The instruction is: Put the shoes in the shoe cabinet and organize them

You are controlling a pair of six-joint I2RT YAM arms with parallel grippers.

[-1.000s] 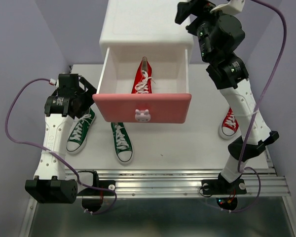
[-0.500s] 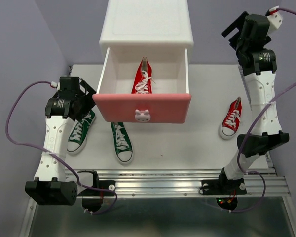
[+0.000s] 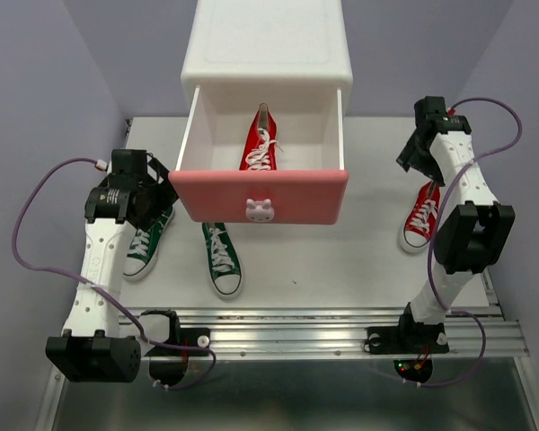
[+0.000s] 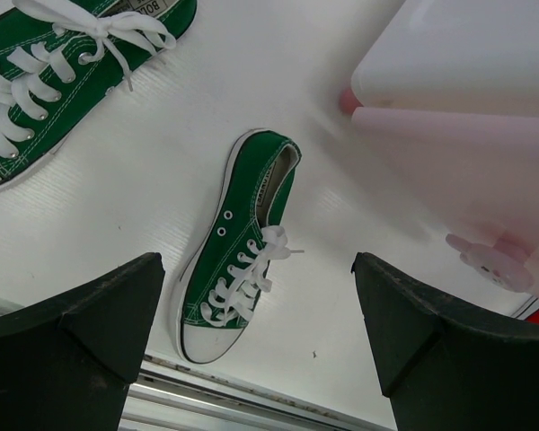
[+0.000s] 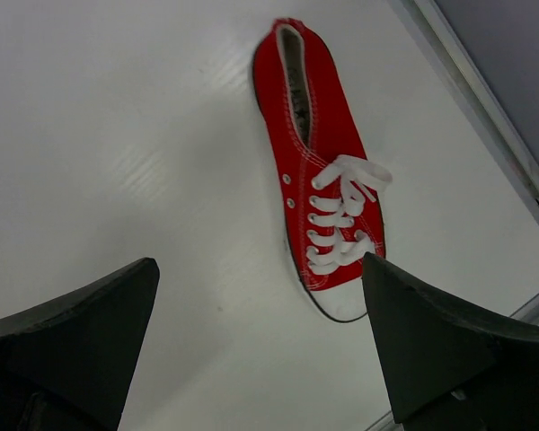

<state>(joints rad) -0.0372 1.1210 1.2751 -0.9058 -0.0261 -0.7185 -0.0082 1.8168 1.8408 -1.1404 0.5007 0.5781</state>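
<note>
The white shoe cabinet (image 3: pixel 269 45) stands at the back with one pink drawer (image 3: pixel 260 196) pulled open. One red shoe (image 3: pixel 261 144) lies inside it. The other red shoe (image 3: pixel 420 217) lies on the table at the right, also in the right wrist view (image 5: pixel 323 206). Two green shoes lie at the left, one (image 3: pixel 145 241) beside the left arm and one (image 3: pixel 223 260) below the drawer front (image 4: pixel 242 247). My left gripper (image 3: pixel 154 193) is open and empty, above the green shoes (image 4: pixel 260 359). My right gripper (image 3: pixel 411 157) is open and empty, above the table just behind the red shoe (image 5: pixel 260 350).
The open drawer front with its bunny knob (image 4: pixel 490 256) overhangs the table's middle, close to my left gripper. A metal rail (image 3: pixel 323 328) runs along the near edge. Purple walls close in on both sides. The lower drawer is hidden under the open one.
My right arm has swung down from high beside the cabinet top to low over the table's right side, near the red shoe. My left arm has barely shifted.
</note>
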